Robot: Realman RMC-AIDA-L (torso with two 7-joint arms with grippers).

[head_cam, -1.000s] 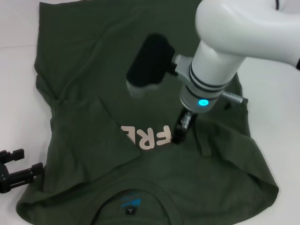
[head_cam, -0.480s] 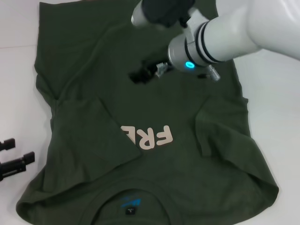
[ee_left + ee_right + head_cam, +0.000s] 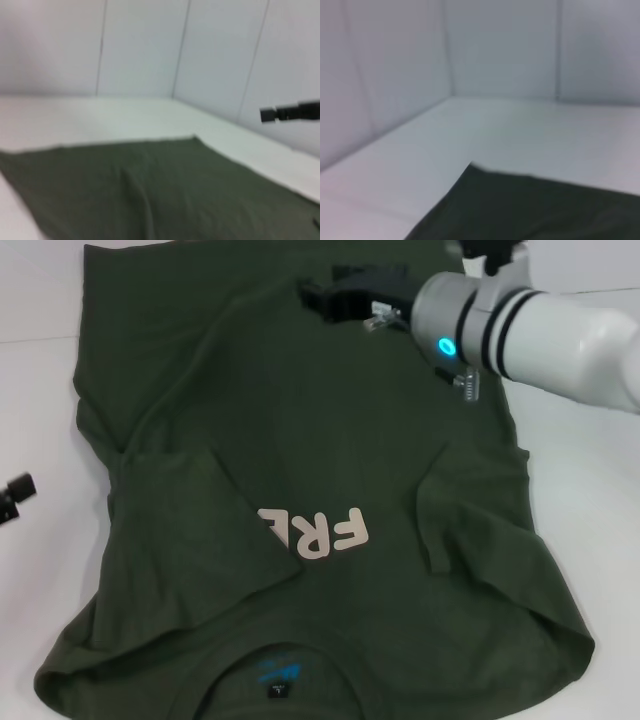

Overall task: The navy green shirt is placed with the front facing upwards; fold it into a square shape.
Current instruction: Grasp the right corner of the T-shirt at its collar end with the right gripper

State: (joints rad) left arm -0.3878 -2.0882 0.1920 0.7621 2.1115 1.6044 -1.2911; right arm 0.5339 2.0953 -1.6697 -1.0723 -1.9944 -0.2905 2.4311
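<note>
The navy green shirt point(image 3: 300, 470) lies flat on the white table point(image 3: 40, 390), front up, with its collar at the near edge. Both sleeves are folded inward, and the left one covers part of the pale chest letters point(image 3: 325, 530). My right gripper point(image 3: 335, 292) hovers over the shirt's far part, near the hem. Its black fingers point left, stand apart and hold nothing. Only a tip of my left gripper point(image 3: 14, 495) shows at the left edge, off the cloth. The left wrist view shows the shirt point(image 3: 150, 190) and, far off, the right gripper's fingers point(image 3: 290, 112). A shirt corner point(image 3: 535, 210) shows in the right wrist view.
White table surrounds the shirt, with bare strips on the left and right point(image 3: 590, 500). White walls point(image 3: 150, 45) close in the table's far sides.
My right arm rose from the chest letters and swung away to the shirt's far end. My left gripper drew back to the left, almost out of view.
</note>
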